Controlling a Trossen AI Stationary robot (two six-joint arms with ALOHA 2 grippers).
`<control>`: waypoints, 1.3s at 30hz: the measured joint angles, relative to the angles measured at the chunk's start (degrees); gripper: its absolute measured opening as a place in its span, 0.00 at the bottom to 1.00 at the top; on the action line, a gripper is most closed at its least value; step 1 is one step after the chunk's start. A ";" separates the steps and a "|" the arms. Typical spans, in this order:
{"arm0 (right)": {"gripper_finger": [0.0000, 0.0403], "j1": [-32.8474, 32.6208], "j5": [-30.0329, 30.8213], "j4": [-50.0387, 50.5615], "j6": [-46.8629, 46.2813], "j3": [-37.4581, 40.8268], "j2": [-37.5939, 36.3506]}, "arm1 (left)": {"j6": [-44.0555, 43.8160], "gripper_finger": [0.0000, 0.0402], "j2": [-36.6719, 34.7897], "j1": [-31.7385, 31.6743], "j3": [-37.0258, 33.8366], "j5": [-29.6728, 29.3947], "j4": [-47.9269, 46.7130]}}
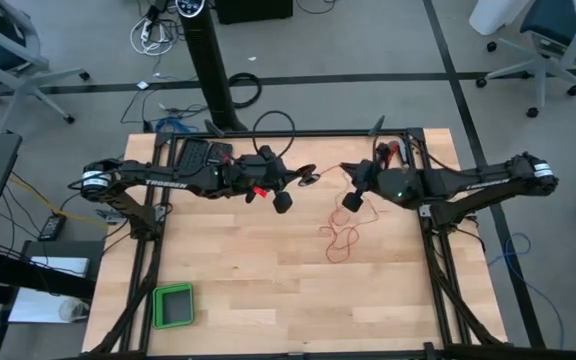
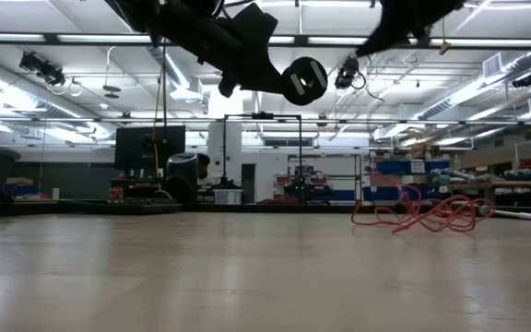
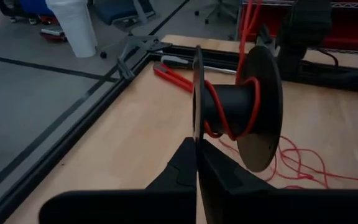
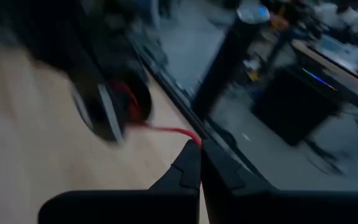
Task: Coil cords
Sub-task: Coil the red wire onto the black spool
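Above the wooden surface (image 1: pixel 268 290), toward its far edge: both arms raised and meeting near the middle. Left gripper (image 3: pixel 197 146) up there, fingers clenched on the rim of a black spool (image 3: pixel 241 106), a few turns of red cord (image 3: pixel 229 112) wound on its hub. Right gripper (image 4: pixel 199 149) just beside the spool, fingers pinched tight on the cord, a short red run stretched taut from fingertips to spool in the right wrist view. Rest of the cord lying in loose squiggly loops (image 1: pixel 340 240) on the surface below the right gripper, clear of the spool. Seen level from the low camera, red tangle (image 2: pixel 422 214) flat on the wood, spool (image 2: pixel 304 79) hanging well above it. Red-handled hand tool (image 3: pixel 176 76) at the surface's edge beyond the spool, untouched. Small green tray (image 1: pixel 173 305) far off at the near left corner, well apart from the cord.
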State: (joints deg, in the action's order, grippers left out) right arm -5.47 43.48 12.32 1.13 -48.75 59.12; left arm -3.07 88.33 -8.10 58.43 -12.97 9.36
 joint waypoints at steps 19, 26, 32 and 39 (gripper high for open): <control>0.01 1.92 -15.21 -32.95 3.97 0.02 15.30 | -3.50 0.01 0.07 0.00 -0.07 -5.14 3.69; 0.02 1.95 -15.91 -33.14 4.52 0.02 19.36 | -7.73 0.01 0.09 0.00 -0.07 -4.25 7.84; 0.01 1.96 -13.18 -29.14 5.13 0.00 20.49 | -9.22 0.01 0.09 0.02 -0.07 -0.21 11.71; 0.03 0.67 -6.62 -15.14 4.58 -0.07 17.22 | -9.15 0.01 0.09 0.00 -0.07 2.32 11.42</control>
State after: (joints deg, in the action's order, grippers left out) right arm -4.80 36.86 -2.82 5.71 -48.82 76.34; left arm -12.22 88.42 -8.10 58.37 -10.65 20.78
